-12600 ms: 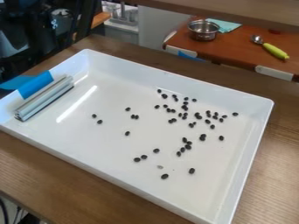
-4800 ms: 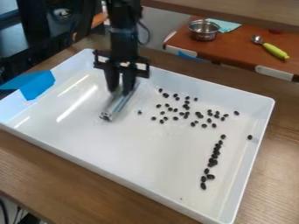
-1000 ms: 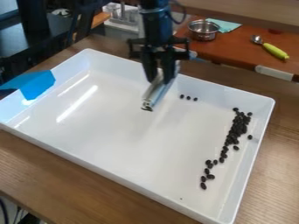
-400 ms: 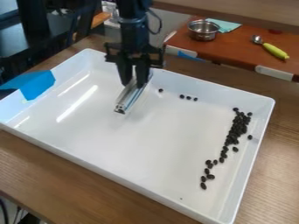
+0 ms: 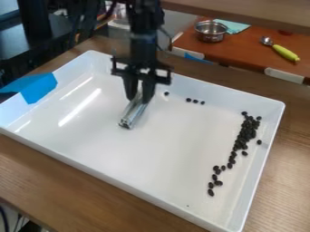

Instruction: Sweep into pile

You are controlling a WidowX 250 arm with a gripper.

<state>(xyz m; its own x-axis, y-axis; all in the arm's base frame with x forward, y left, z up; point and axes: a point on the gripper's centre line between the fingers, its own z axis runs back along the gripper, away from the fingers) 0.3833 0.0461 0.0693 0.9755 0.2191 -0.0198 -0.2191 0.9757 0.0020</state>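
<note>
Camera view: nearest, a wood-grain tabletop (image 5: 54, 176) is shown, w/ a white tray (image 5: 133, 158) set on it at a slant. A tiny dark speck (image 5: 187, 205) is seen on the tray floor nr. the near corner. Dark pellets (image 5: 247, 132) (the task's pcs.) are laid out along the R side of the tray, in an irreg. band: loosely strung at its near end, densely packed & partly touching farther up. One pellet (image 5: 259, 142) is set apart, btwn. the band & the R wall. Toward the tray's mid-L, a metal bar (image 5: 131, 115) is held at a tilt, its free end pointed down & toward the near L. Its upper end is clamped btwn. the fingers of the gripper (image 5: 140, 97), i.e. pincer closed on bar. Blue tape (image 5: 39, 88) is applied over the L wall. Nr. the far wall, three pellets (image 5: 195, 102) are spaced in a short row, w/ a lone pellet (image 5: 167, 93) to their L. Beyond, on a reddish-brown table (image 5: 242, 52), a spoon w/ green handle (image 5: 286, 53), a metal pot (image 5: 211, 31) & a teal cloth (image 5: 235, 27) are placed.
</note>
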